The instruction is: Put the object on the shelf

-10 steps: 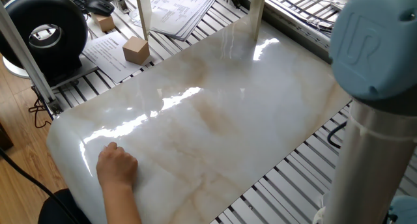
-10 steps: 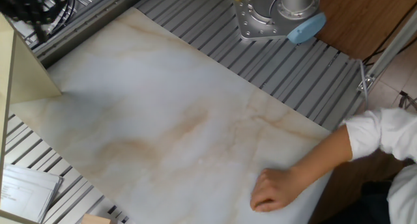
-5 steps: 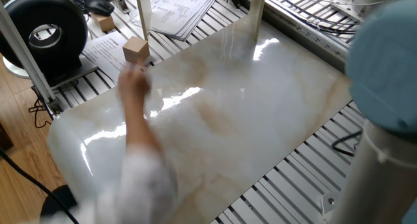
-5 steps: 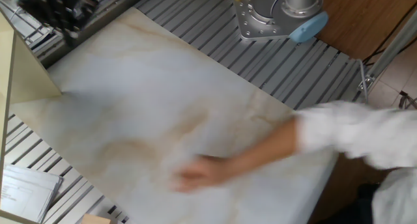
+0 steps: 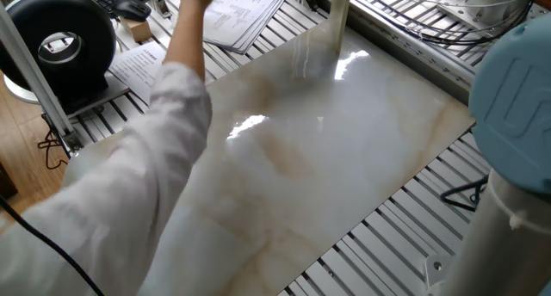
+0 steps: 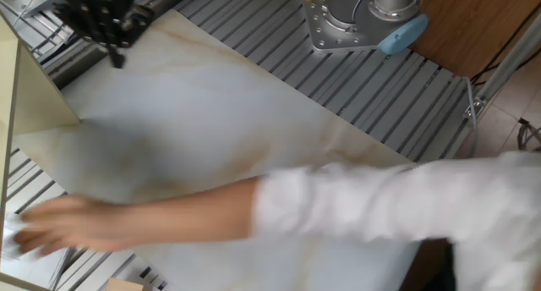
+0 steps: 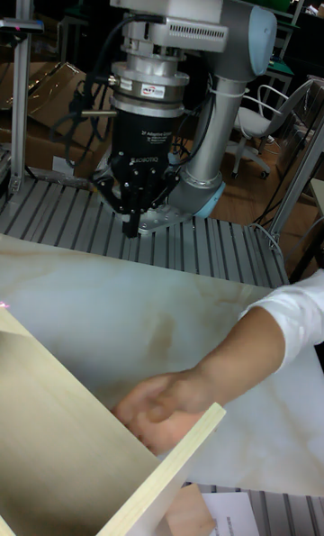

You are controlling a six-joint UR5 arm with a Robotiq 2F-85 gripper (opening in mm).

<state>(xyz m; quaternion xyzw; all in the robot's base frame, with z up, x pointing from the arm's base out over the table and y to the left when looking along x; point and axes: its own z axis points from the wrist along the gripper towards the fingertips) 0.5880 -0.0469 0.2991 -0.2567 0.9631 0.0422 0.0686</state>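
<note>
The object is out of view or hidden; I cannot pick it out in any frame. My gripper [image 7: 133, 223] hangs above the far edge of the marble tabletop [image 7: 108, 302], its fingers drawn together to a point with nothing between them. From the other fixed view the gripper [image 6: 117, 54] sits over the slab's top-left corner. The shelf's pale board [image 7: 81, 437] fills the near corner of the tall view. One of its posts [image 5: 339, 16] stands at the slab's far edge.
A person's white-sleeved arm [image 5: 129, 184] stretches across the slab, hand [image 6: 46, 227] on the papers [image 5: 241, 8]. A tan block [image 7: 189, 511] lies under the shelf board, and a smaller tan block [image 5: 136, 29] sits by the keyboard. The robot's base [image 6: 355, 24] stands on the slatted table.
The person's hand left the slab's near corner and swept across to the papers, its sleeve now covering the tan block in one fixed view. My gripper shifted further over the slab's corner.
</note>
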